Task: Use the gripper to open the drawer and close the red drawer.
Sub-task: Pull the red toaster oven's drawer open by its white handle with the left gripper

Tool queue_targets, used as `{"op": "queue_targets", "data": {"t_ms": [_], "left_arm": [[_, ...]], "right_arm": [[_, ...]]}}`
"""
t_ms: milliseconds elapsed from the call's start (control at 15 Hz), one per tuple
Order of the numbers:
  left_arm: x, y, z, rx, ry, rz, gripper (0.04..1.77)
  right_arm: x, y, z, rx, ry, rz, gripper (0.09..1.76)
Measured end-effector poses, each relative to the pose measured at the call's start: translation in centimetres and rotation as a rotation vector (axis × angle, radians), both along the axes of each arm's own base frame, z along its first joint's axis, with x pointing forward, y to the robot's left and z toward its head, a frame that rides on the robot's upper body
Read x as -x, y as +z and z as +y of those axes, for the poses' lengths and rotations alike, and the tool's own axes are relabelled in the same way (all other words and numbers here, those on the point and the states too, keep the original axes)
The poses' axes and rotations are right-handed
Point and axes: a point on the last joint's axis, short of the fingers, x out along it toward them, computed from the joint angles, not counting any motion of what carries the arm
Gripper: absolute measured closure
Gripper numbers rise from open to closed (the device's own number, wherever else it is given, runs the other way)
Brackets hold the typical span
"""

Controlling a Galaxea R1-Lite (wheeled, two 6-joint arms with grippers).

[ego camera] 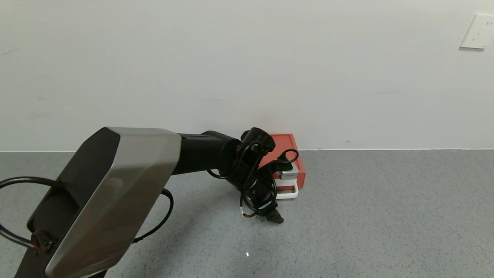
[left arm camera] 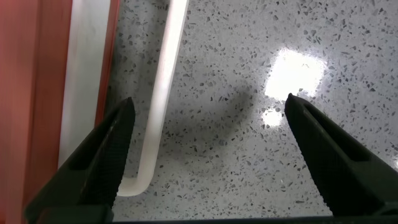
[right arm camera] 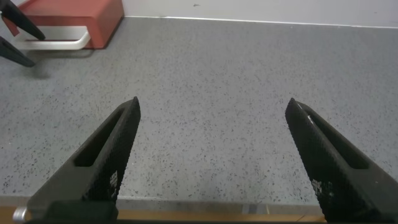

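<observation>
A small red box (ego camera: 287, 154) stands on the grey table against the wall. Its drawer's white loop handle (ego camera: 288, 194) sticks out at the front, and the drawer looks pushed in. My left gripper (ego camera: 270, 212) points down at the table just in front of the handle, open and empty. In the left wrist view the handle (left arm camera: 163, 93) lies between the jaws of the left gripper (left arm camera: 210, 106), close to one finger (left arm camera: 109, 155), beside the red box (left arm camera: 31, 93). My right gripper (right arm camera: 213, 109) is open and empty, well above the table near the table's front edge.
The right wrist view shows the red box (right arm camera: 68, 15) and its handle (right arm camera: 53, 43) far off across bare grey table (right arm camera: 249, 74). A white wall stands right behind the box, with a socket (ego camera: 477, 31) high on the right.
</observation>
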Motion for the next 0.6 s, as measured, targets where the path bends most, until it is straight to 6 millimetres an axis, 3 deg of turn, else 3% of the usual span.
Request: {"op": "queue_targets", "data": {"t_ms": [600], "left_arm": [[-0.31, -0.61, -0.21, -0.006, 0.001, 0.006, 0.07]], "right_arm": [[0.00, 0.00, 0.00, 0.000, 0.000, 0.000, 0.14]]}}
